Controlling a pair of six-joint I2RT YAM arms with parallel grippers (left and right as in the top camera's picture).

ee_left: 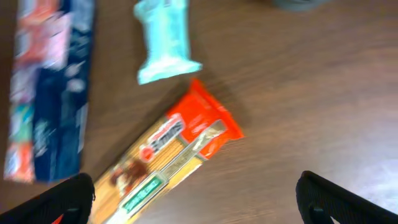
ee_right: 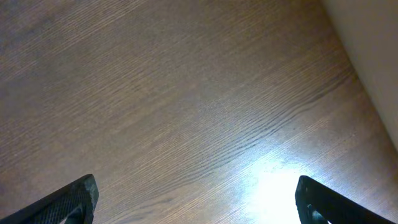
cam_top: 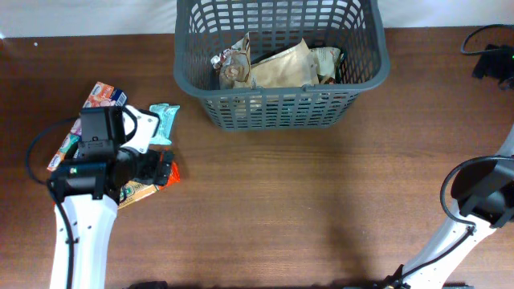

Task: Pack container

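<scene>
Hovering with left fingers (ee_left: 71, 198) spread wide and empty above the orange pack (ee_left: 171, 158), slantwise on the table (ee_left: 298, 93). Best to turn the wrist across the pack's narrow width, drop straight down and pinch mid-length, clear of the teal pack (ee_left: 165, 43) just beside its red end. Then lift and carry to the container (cam_top: 277, 112) at the far edge, already part-filled. Leave right fingers (ee_right: 74, 198) as now: apart, empty, idle over bare wood.

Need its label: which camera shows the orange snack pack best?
Left wrist: the orange snack pack lies nearly whole in frame, print slightly blurred. Overhead, the left arm hides most of it. Right wrist shows only tabletop.
</scene>
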